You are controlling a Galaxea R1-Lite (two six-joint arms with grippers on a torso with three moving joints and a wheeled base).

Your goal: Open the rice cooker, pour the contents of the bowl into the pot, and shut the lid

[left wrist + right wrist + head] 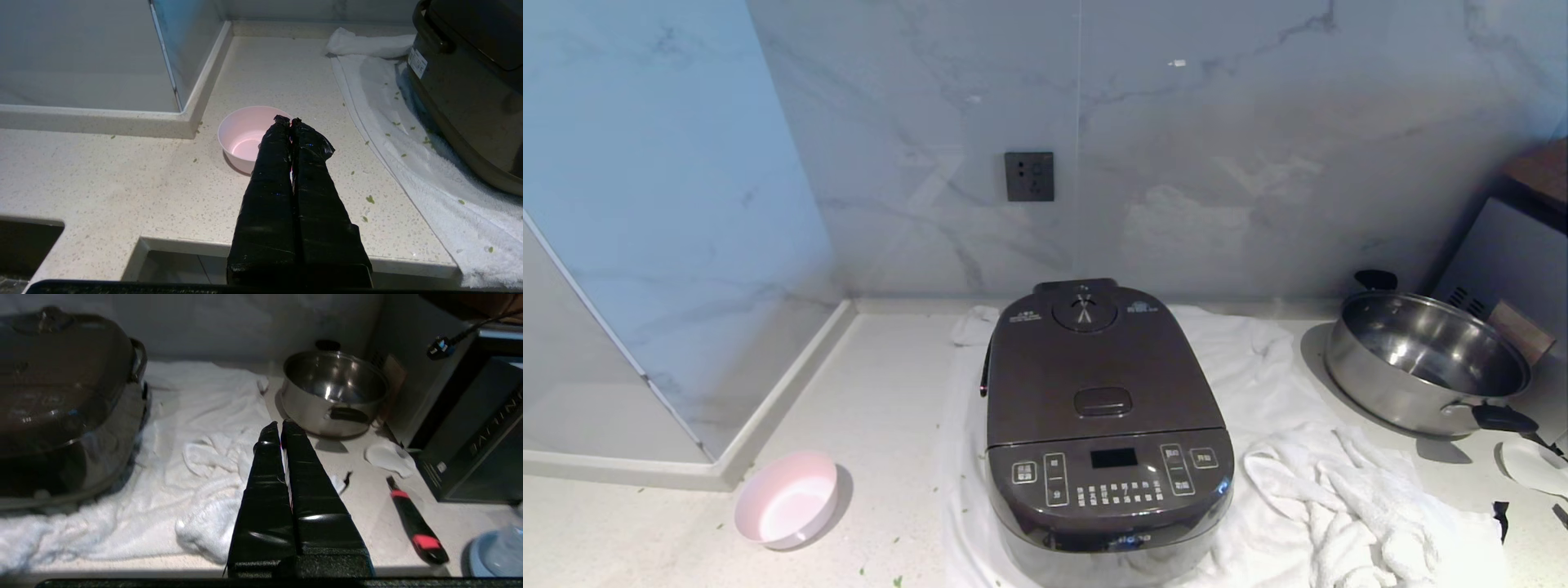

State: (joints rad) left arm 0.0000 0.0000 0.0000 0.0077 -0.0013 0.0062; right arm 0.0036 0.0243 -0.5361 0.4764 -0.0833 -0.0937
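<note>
Pink bowl (245, 136) empty, just past closed left claw (290, 121); cooker (1107, 425) lid (1101, 367) down, between arms. Right claw (281, 425) closed, holding nothing.

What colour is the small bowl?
Pale pink bowl, clearest in the head view.

Left gripper (290, 121) closed, held short of empty pink bowl (245, 136). Green bits (369, 199) scattered across counter (122, 171), towel (433, 179). Rice cooker (470, 90) on towel.
</note>
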